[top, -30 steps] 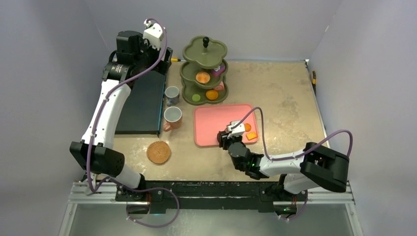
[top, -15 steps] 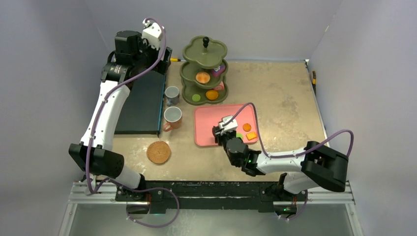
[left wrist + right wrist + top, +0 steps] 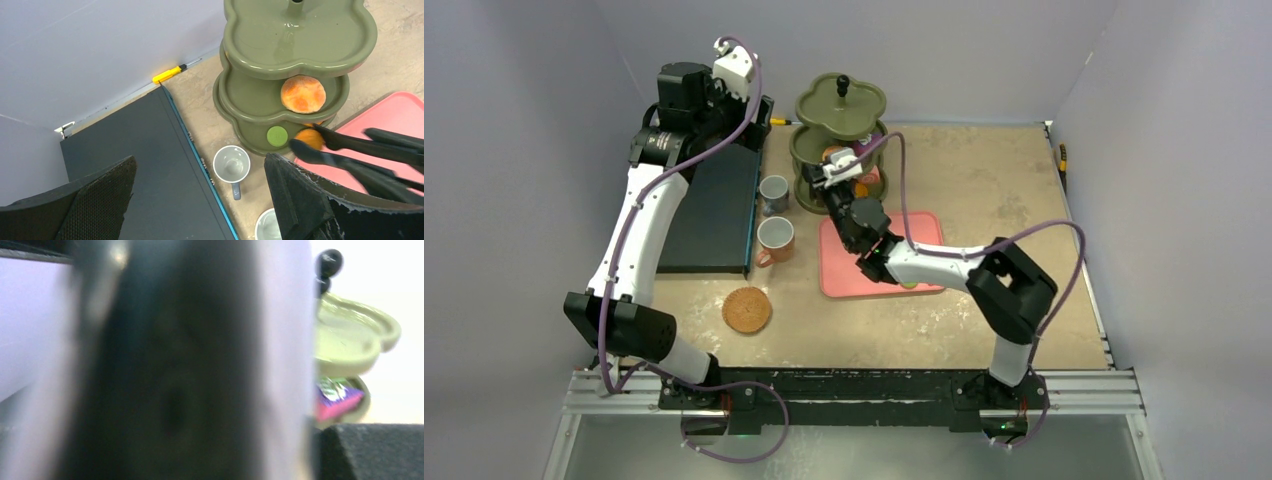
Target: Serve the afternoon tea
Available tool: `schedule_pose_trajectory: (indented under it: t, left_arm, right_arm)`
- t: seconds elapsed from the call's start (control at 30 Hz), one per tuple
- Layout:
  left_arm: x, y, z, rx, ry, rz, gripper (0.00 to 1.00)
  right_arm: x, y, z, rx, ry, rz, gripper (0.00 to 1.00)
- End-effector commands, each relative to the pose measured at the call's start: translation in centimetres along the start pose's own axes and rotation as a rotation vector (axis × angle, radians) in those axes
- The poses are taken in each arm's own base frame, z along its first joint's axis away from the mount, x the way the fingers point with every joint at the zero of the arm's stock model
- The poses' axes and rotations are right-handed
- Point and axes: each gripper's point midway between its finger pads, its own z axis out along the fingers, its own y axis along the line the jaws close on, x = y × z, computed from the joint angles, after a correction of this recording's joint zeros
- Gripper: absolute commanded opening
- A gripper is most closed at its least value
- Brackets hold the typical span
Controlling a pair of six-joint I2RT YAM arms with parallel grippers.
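Observation:
My right gripper [image 3: 844, 195] is stretched across the pink tray [image 3: 924, 225] to the green tiered stand [image 3: 841, 100], shut on black tongs [image 3: 370, 150]. The tongs' tips sit around an orange round [image 3: 306, 137] at the stand's bottom tier, beside a green round [image 3: 277, 135]. An orange bun [image 3: 302, 94] lies on the middle tier. A pink and purple cake slice [image 3: 336, 399] shows in the right wrist view, which the blurred tongs [image 3: 175, 365] mostly fill. The grey mug [image 3: 773, 192] and the orange mug [image 3: 775, 240] stand left of the stand. My left gripper [image 3: 749, 110] is open and empty, high at the back left.
A black board with a blue edge [image 3: 714, 210] lies along the left. A round woven mat [image 3: 746, 309] lies near the front. A yellow-handled tool [image 3: 169, 74] lies by the back wall. The right forearm [image 3: 934, 262] crosses the tray's near half.
My right arm swung from the tray's front edge up and left to the stand, carrying the tongs. The left arm has not moved.

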Motion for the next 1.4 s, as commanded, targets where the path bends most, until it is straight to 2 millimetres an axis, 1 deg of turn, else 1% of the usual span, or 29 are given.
schedule_pose_trajectory:
  t: [0.0,0.1,0.2,0.33,0.47,0.8,1.0,1.13,1.17,1.27,1.37]
  left_arm:
    - [-2.0,0.7,-1.1,-0.025,-0.06,-0.001,0.99]
    - [-1.8,0.7,-1.0,-0.027,-0.054,0.007,0.99]
    - [-1.7,0.8,-0.9,-0.029,-0.051,0.016,0.99]
    - [-1.7,0.8,-1.0,-0.028,-0.051,0.02,0.99]
    - [-1.1,0.5,-0.9,-0.013,-0.04,0.029,0.99]
    - [-0.5,0.5,-0.9,-0.017,-0.031,0.034,0.99]
    - [-0.5,0.4,-1.0,-0.016,-0.04,0.039,0.99]
    - [-0.3,0.3,-0.8,-0.012,-0.035,0.037,0.99]
    - [-0.3,0.3,-0.8,-0.011,-0.034,0.036,0.99]
    - [-0.2,0.3,-0.8,-0.013,-0.034,0.037,0.99]
    - [-0.3,0.4,-0.8,-0.017,-0.035,0.04,0.99]
  right_arm:
    - [-3.4,1.5,3.6,-0.036,-0.15,-0.008,0.39]
    - [-3.9,1.1,5.1,-0.012,-0.192,0.006,0.39]
    - [-3.7,1.0,6.3,0.001,-0.216,0.015,0.39]
    - [-3.0,0.7,7.4,0.025,-0.233,0.018,0.39]
    - [-2.4,0.3,8.0,0.055,-0.253,0.02,0.4]
    - [-1.1,-0.5,8.8,0.103,-0.279,0.024,0.41]
    - [-0.6,-2.1,9.2,0.145,-0.283,0.016,0.42]
    - [-0.5,-2.7,9.3,0.156,-0.283,0.012,0.44]
    - [-0.5,-2.7,9.4,0.155,-0.284,0.012,0.45]
    - [-0.1,-2.6,9.6,0.15,-0.275,0.007,0.53]
    - [0.4,-2.3,9.8,0.138,-0.262,0.007,0.57]
